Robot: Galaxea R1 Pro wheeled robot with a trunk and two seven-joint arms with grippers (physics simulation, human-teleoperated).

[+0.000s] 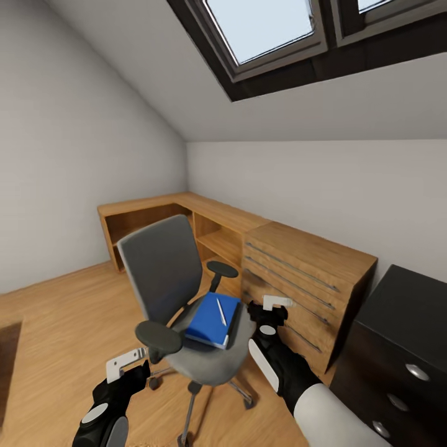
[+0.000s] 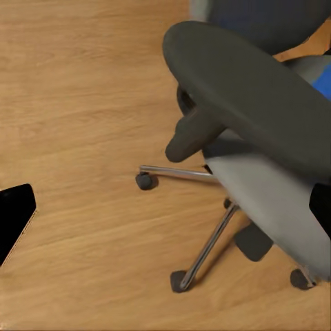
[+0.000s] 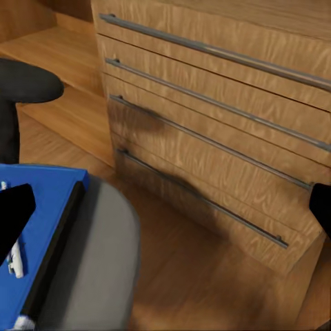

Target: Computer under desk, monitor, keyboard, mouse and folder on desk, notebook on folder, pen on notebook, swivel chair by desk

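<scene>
Both grippers hover low beside chair [image 1: 186, 310]: left gripper [image 1: 127, 365] near armrest [image 1: 158, 335], right gripper [image 1: 273, 305] by seat edge, fingers apparently parted, nothing held. Folder [image 1: 211, 320] lies on seat with pen [image 1: 221, 310] on top. Probably light, stiff, flat; grip best at overhanging edge. Pen may roll off.

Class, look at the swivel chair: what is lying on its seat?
On the swivel chair seat lies a blue notebook with a pen on top. A darker layer shows beneath; anything else under it is covered.
</scene>
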